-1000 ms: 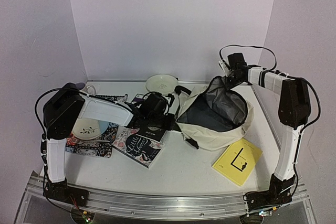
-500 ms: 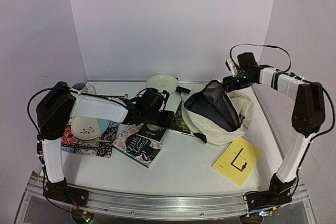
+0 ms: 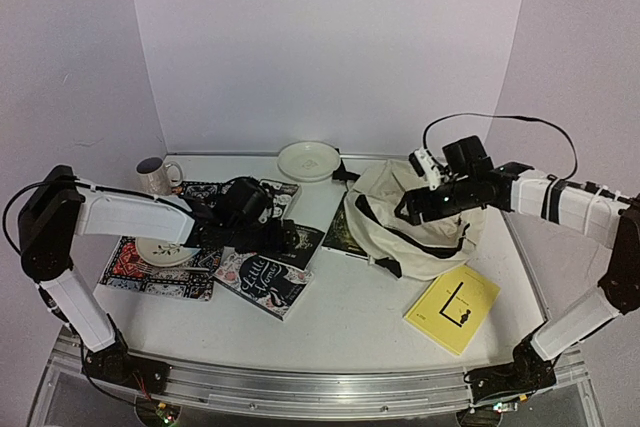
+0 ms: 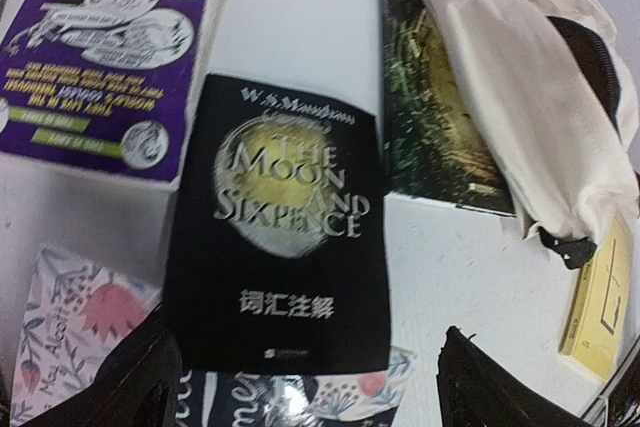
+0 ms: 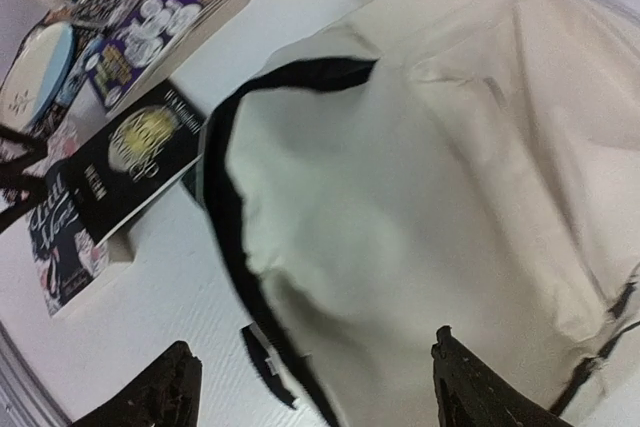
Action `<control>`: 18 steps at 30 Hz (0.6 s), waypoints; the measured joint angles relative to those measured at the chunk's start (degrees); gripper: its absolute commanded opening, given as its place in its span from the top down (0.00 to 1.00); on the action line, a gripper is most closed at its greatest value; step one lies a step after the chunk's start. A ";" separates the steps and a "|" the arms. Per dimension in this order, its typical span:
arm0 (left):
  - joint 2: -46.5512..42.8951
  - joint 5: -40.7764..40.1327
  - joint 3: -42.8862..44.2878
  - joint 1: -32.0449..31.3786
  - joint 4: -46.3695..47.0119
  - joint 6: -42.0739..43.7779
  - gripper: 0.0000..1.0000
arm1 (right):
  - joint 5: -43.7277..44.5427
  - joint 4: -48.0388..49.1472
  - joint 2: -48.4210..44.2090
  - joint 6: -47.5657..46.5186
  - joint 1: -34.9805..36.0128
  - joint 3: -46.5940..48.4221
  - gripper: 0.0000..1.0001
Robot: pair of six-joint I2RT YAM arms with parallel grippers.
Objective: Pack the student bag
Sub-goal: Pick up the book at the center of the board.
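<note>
The student bag (image 3: 420,237) lies slumped on the table right of centre, cream fabric with black straps, its mouth collapsed flat. My right gripper (image 3: 410,211) hovers over the bag's left side. In the right wrist view it (image 5: 312,392) is open, with the bag (image 5: 400,177) below and nothing between its fingers. My left gripper (image 3: 288,239) is open (image 4: 305,387) above a black book, "The Moon and Sixpence" (image 4: 285,237), without touching it. The bag (image 4: 510,77) shows at the upper right of the left wrist view.
Near the black book (image 3: 297,243) lie a floral book (image 3: 262,282), a purple comic book (image 4: 100,57) and a dark green book (image 4: 440,117) partly under the bag. A yellow book (image 3: 452,307) sits front right. At the back and left are a plate (image 3: 308,159), a mug (image 3: 155,175) and a placemat (image 3: 135,272).
Both grippers opened and let go of the bag's rim. The open mouth fell shut and the bag slumped. The left arm drew back left over the books; the right arm dropped toward the bag.
</note>
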 measured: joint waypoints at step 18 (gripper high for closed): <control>-10.32 -1.86 -16.67 1.44 -2.21 -16.65 0.13 | 0.76 11.65 22.21 5.60 25.30 5.80 0.20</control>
